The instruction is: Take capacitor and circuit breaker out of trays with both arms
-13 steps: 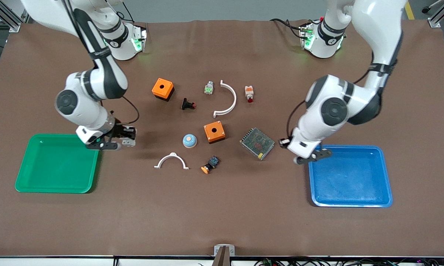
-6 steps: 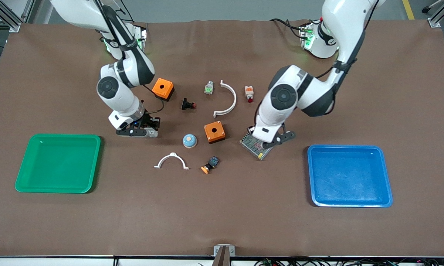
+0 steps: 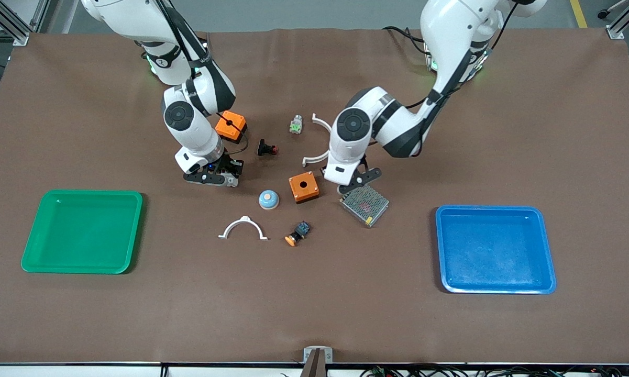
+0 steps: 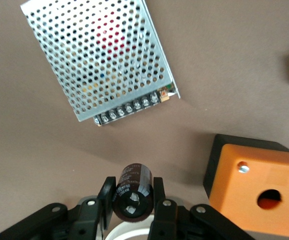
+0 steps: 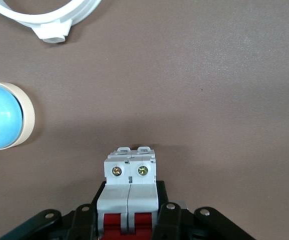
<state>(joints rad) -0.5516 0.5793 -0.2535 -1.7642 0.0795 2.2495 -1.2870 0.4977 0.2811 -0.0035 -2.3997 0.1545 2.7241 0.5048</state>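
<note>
Breaker (image 5: pixel 129 197) and capacitor (image 4: pixel 132 191) are both up in the air, each clamped in a gripper. Both arms have swung in from the tray ends toward the middle of the table since a second ago. The green tray (image 3: pixel 42 259) at the right arm's end and the blue tray (image 3: pixel 547 248) at the left arm's end lie bare. The left gripper (image 3: pixel 357 180), a second ago at the blue tray's rim, now hangs over the spot between the perforated metal power supply (image 3: pixel 365 203) and the curved white clip (image 3: pixel 317 155), its fingers (image 4: pixel 163 210) closed on the little black capacitor; the wrist view shows the supply and an orange button box (image 4: pixel 257 187) on the cloth beneath. The right gripper (image 3: pixel 212 178), earlier at the green tray's edge, now hovers over bare cloth near the second orange box (image 3: pixel 230 125), gripping the grey breaker with its red levers. The blue dome button (image 3: pixel 268 199), the other white clip (image 3: pixel 242 228) and the small buttons lie where they did
</note>
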